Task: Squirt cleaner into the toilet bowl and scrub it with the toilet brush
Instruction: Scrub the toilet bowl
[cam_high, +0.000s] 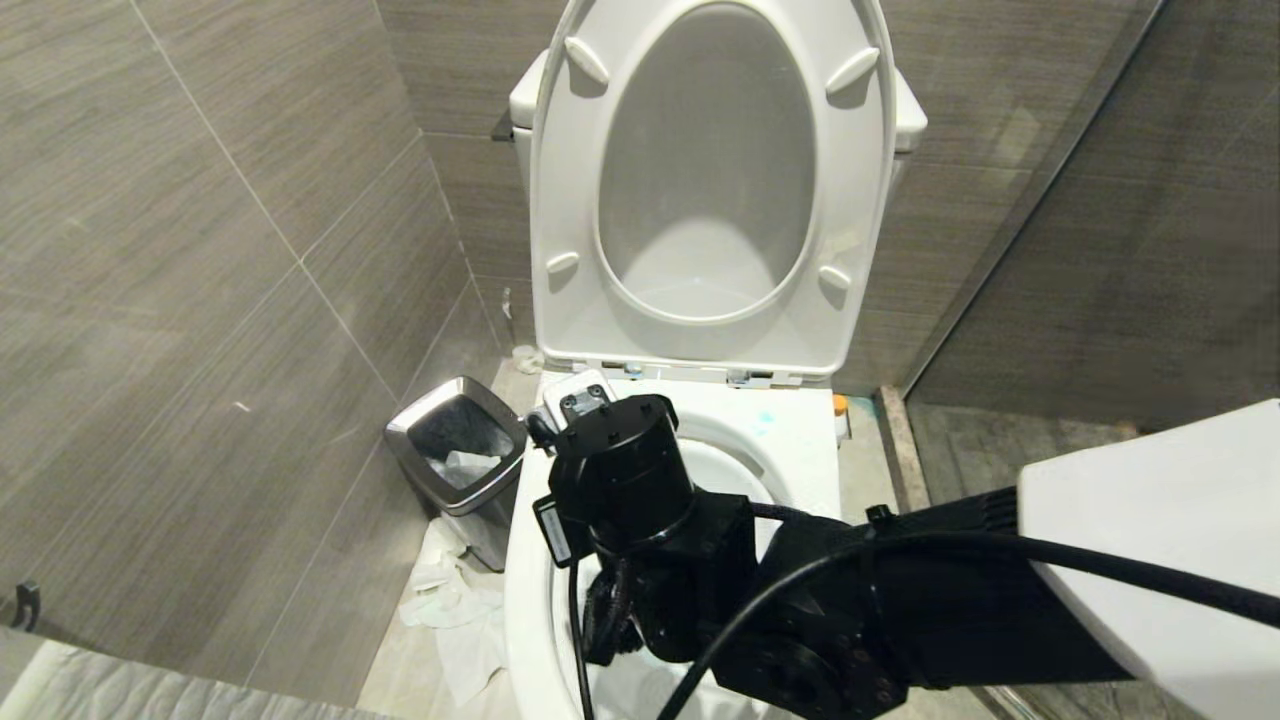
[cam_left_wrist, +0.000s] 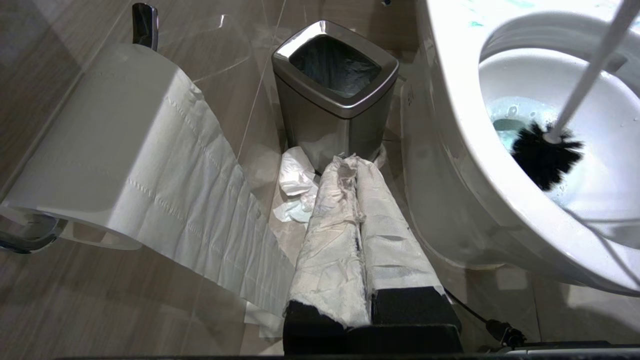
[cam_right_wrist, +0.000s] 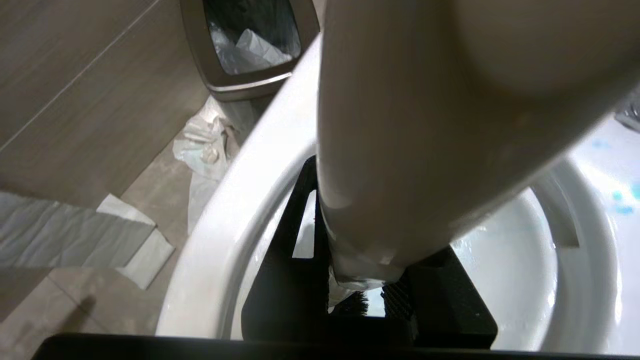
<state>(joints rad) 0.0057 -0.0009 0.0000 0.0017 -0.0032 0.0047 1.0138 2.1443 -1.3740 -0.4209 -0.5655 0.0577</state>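
Observation:
The white toilet bowl stands with its seat up, and my right arm reaches down over it. My right gripper is shut on the toilet brush's white handle, which fills the right wrist view. In the left wrist view the slim handle slants down to the black bristle head, low in the bowl beside the blue-tinted water. Pale blue cleaner smears mark the rim. My left gripper, its fingers wrapped in white paper, is shut and hangs beside the bowl.
A square steel-rimmed bin stands left of the toilet, with crumpled tissue on the floor by it. A toilet paper roll hangs on the left wall, its tail trailing down. The lifted seat leans on the tank.

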